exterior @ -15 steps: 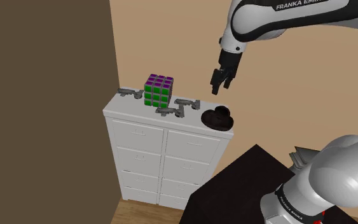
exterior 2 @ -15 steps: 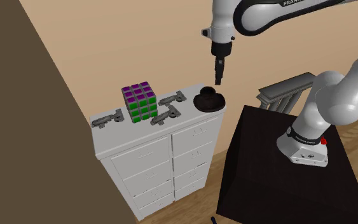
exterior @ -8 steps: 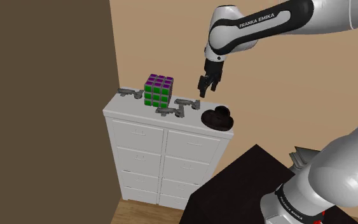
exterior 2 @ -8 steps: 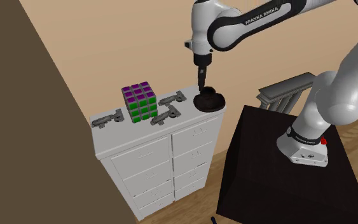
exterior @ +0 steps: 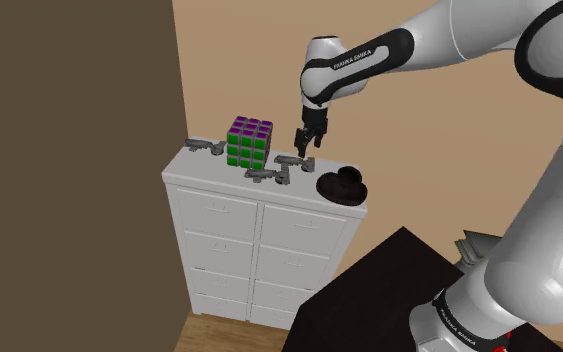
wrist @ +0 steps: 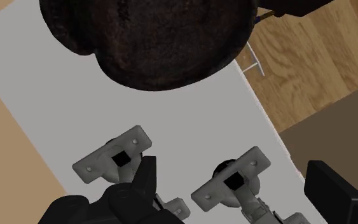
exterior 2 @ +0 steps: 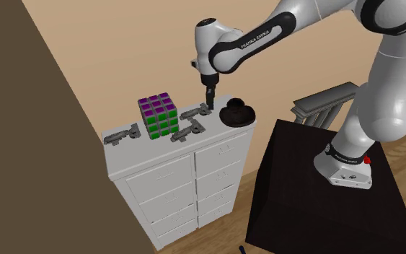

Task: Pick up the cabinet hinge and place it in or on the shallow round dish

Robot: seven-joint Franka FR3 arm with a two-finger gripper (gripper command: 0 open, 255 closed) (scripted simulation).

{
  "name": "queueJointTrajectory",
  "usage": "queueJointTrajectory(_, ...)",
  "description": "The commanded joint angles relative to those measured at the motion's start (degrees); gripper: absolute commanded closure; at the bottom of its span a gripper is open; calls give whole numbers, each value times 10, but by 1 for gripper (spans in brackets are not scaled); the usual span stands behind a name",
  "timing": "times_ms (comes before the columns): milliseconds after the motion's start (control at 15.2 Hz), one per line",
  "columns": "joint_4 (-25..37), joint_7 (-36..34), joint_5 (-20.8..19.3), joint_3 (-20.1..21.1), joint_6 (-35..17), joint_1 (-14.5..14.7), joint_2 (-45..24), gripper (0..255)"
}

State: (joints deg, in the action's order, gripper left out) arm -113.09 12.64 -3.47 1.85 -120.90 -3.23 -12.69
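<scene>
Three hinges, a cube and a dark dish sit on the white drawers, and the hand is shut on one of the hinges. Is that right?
Not quite: the hand is open, not shut on anything. In the wrist view its fingers stand apart, and a hinge lies between them on the drawers, touched by neither. The rest is right.

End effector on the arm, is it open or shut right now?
Open. The end effector shows fingers well apart in the wrist view, with a grey hinge lying between them, unclasped.
</scene>
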Motion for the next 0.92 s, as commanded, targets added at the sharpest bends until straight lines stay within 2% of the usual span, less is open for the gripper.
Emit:
queueJointTrajectory(0,39,3,-8,-2,-7,0,-47,0)
queueJointTrajectory(396,175,14,-26,-7,-6,2,-186,0)
queueJointTrajectory(726,319,27,-36,-12,17,4,-309,0)
queueJointTrajectory(858,315,27,-37,-13,6,4,-316,0)
